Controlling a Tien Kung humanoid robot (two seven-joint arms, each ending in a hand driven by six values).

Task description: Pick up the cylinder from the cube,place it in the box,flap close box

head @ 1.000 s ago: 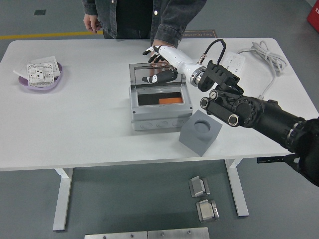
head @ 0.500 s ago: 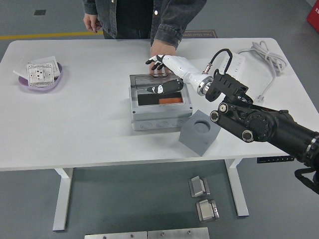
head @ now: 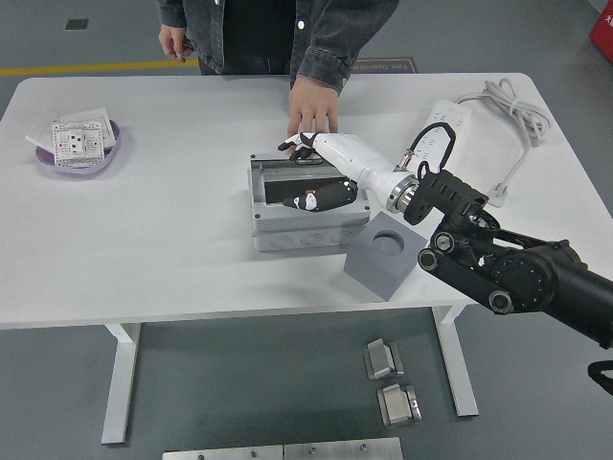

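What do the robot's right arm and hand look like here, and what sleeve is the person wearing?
The right arm is black with round silver joint caps and a black cable looping near the wrist. Its forearm shell is glossy white, and the right hand has black fingers with white patches. The person's sleeve is dark denim.

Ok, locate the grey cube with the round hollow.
The grey cube sits right of centre near the table's front edge, beside the grey box, under the right hand's wrist.
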